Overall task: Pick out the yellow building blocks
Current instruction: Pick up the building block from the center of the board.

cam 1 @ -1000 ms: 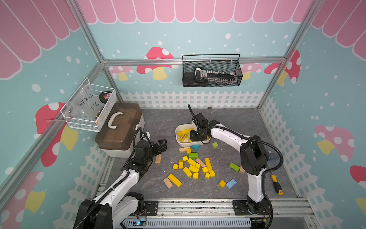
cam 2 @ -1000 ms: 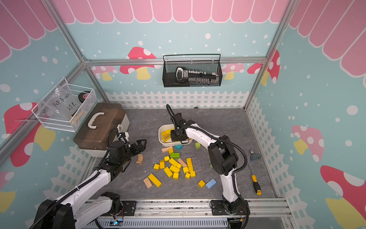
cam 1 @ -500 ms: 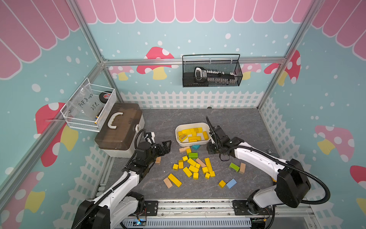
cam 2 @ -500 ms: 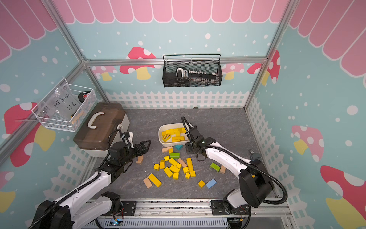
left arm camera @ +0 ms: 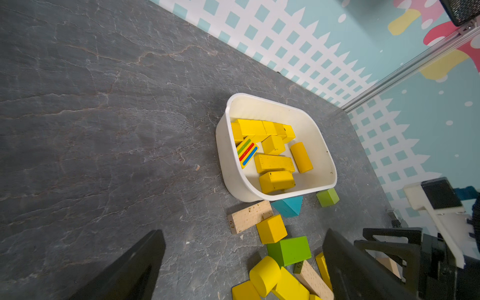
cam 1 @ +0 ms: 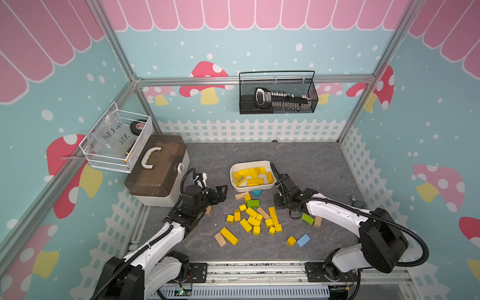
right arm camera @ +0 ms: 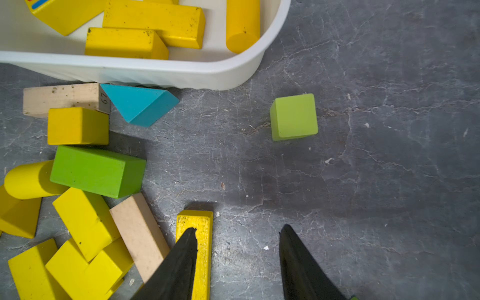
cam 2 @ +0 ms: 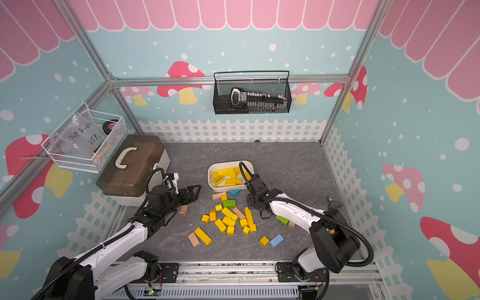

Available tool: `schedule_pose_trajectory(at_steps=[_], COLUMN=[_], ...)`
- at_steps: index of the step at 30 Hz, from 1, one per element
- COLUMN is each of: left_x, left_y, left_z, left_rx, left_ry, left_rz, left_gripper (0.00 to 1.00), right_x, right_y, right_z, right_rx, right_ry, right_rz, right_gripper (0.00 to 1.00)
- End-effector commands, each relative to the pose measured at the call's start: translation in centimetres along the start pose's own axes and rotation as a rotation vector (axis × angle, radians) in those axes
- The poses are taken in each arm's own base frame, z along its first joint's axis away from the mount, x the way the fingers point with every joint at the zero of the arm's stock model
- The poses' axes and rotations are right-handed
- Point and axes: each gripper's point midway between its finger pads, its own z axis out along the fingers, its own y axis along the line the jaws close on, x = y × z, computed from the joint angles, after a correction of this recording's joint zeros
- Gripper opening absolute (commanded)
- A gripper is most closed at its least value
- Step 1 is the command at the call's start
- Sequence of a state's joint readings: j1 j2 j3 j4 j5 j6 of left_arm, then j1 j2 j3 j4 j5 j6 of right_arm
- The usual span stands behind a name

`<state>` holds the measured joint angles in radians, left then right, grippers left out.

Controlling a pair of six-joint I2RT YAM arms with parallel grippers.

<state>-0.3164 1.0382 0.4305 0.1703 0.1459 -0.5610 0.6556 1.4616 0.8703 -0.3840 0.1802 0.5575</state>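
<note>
Across the lower half of both top views spreads the grey bench (cam 1: 311, 166). At its left edge stands a brown-lidded box (cam 1: 158, 166).

The left arm reaches in from the lower left. The left tool (cam 1: 219, 196) hangs left of centre, jaws spread wide with nothing between them.

The right arm bends in from the lower right. The right tool (right arm camera: 237, 233) points down at the bench just right of the loose pile, jaws parted and gripping nothing. In the right wrist view one finger (right arm camera: 181, 265) overlaps a long yellow bar (right arm camera: 205, 223), and bare bench shows between the jaws.

At centre sits a white tub (cam 1: 249, 162) holding a heap of yellow blocks (cam 1: 255, 180). The striped block (cam 1: 240, 179) lies at the tub's left end.

Just below the tub, loose yellow blocks (cam 1: 253, 220) lie scattered on the bench. Mixed in are a green brick (cam 1: 253, 203), a teal wedge (cam 1: 256, 192) touching the tub wall, and tan pieces (cam 1: 262, 212).

Lower right of the pile, one yellow cube (cam 1: 291, 240) lies apart, just beside a blue block (cam 1: 303, 240).
</note>
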Motion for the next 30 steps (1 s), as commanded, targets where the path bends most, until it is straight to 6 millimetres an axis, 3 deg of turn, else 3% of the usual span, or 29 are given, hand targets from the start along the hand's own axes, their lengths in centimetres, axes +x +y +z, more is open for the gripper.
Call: schedule_pose_trajectory(at_steps=[1, 12, 30], left_x=[-1.2, -1.2, -1.2], left_y=[-0.5, -0.2, 0.1], left_z=[0.1, 0.4, 0.2], left_rx=[0.002, -0.004, -0.009], left_ry=[-0.025, -0.016, -0.020], left_rz=[0.010, -0.004, -0.014], left_gripper=[1.00, 1.00, 1.00], right_x=[0.1, 2.4, 3.1], right_y=[0.4, 2.2, 2.9], right_z=[0.8, 2.3, 4.0], right_rx=[0.005, -0.088, -0.074], right_ry=[0.017, 0.127, 0.221], right_rz=[-0.006, 0.024, 0.000], right_gripper=[0.51, 0.51, 0.51])
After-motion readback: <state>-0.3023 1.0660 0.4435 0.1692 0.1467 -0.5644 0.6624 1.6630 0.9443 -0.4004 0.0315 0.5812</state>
